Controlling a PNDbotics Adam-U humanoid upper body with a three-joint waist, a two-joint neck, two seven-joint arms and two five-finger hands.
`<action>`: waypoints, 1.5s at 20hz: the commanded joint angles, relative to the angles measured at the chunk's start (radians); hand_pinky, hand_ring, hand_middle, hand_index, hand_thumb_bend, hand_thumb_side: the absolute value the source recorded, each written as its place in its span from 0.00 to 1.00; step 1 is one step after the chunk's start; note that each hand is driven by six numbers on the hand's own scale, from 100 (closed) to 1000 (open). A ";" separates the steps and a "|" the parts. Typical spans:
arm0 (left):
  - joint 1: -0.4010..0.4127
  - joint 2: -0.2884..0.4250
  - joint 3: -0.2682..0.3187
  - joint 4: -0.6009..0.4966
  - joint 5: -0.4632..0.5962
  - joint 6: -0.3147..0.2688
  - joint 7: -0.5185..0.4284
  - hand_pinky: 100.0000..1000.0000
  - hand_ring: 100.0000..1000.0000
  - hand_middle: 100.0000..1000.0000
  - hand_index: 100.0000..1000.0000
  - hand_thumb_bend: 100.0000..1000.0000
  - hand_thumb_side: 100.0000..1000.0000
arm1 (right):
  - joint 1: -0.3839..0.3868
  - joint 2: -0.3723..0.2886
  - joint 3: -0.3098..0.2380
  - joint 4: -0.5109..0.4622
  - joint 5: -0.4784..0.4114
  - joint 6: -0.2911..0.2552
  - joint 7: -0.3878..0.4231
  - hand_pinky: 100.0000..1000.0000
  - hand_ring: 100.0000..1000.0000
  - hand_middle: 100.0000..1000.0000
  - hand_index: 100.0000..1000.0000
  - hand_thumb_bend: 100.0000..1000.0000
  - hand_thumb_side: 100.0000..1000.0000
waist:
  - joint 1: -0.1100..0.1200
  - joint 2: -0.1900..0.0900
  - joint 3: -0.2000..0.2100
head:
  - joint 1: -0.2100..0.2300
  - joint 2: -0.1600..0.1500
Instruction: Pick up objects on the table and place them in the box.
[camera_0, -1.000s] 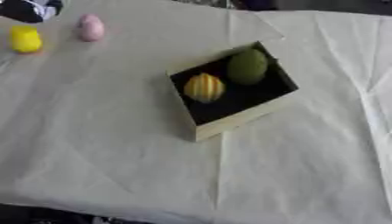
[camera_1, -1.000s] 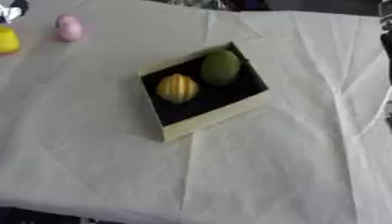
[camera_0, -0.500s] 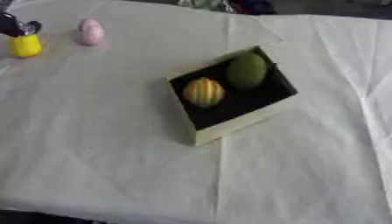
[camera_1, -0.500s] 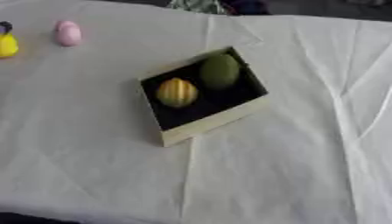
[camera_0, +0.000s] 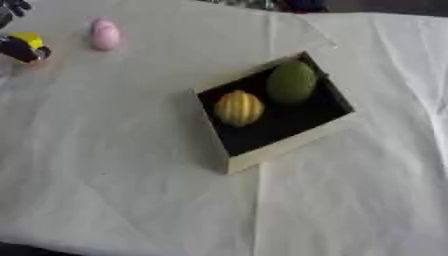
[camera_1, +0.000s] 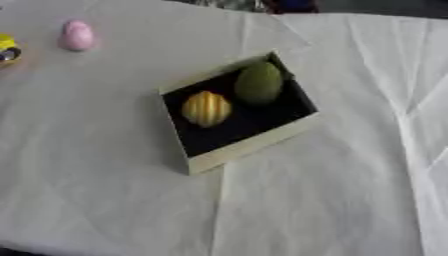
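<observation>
Left robot hand (camera_0: 17, 48) — on yellow object (camera_0: 28, 39)

No text, label, brand, number or sign can be read anywhere in either view — not on the box (camera_0: 284, 145), not on the cloth-covered table (camera_0: 114, 175), and not on the small things lying there; every surface that shows is plain.

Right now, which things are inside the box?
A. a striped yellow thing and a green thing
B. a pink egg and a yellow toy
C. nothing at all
A: the striped yellow thing and the green thing lie side by side in the box, while the pink egg sits out on the cloth.
</observation>
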 joint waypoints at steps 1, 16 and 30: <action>-0.012 0.049 0.019 0.011 0.008 0.025 0.028 0.82 0.84 0.76 0.88 0.34 0.00 | -0.013 -0.011 0.001 -0.017 0.009 0.000 0.008 0.90 0.73 0.66 0.75 0.00 0.64 | 0.005 -0.003 -0.004 | 0.014 -0.024; -0.014 0.037 -0.015 -0.025 -0.008 0.010 0.036 0.61 0.60 0.51 0.55 0.01 0.00 | -0.010 -0.003 0.004 -0.017 0.006 0.009 0.008 0.90 0.73 0.66 0.75 0.00 0.64 | 0.006 -0.006 -0.001 | 0.010 -0.012; -0.056 -0.145 -0.320 -0.699 0.081 -0.277 -0.166 0.62 0.61 0.51 0.55 0.05 0.00 | 0.001 -0.016 -0.019 -0.017 -0.016 0.002 -0.011 0.90 0.73 0.66 0.75 0.00 0.63 | 0.010 -0.058 0.013 | 0.001 0.018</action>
